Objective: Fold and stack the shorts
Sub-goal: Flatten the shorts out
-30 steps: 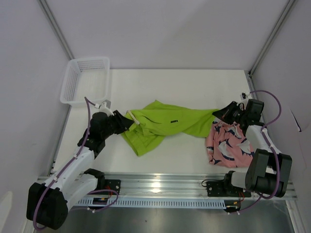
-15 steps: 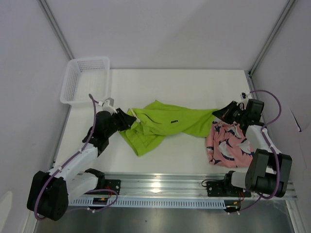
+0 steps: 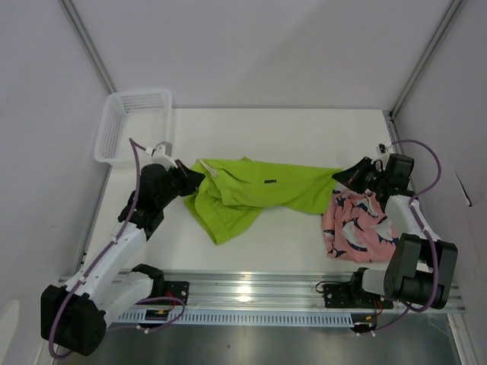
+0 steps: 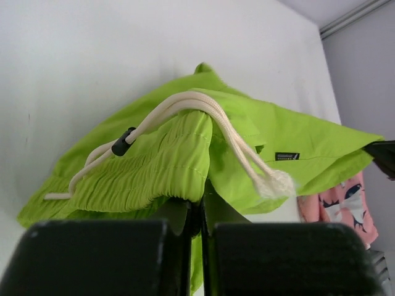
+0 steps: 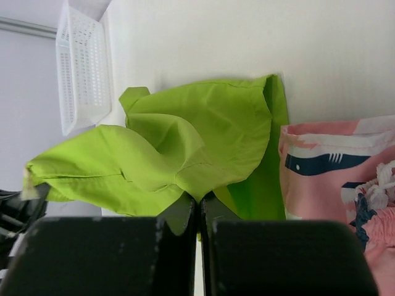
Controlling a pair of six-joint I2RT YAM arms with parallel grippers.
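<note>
- Lime-green shorts (image 3: 259,190) span the middle of the white table (image 3: 304,129), held at either end.
- Left gripper (image 4: 200,206) pinches the elastic waistband, jaws closed.
- Right gripper (image 5: 199,203) clamps the opposite end.
- Pink fish-print shorts (image 3: 356,228) lie crumpled near the right edge.

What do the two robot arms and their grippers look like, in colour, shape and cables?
Both the left arm and the right arm have white links and bulky black joint housings. A purple cable loops loosely along each. The left gripper and right gripper are black; their fingers look blocky and matte in the wrist views.
</note>
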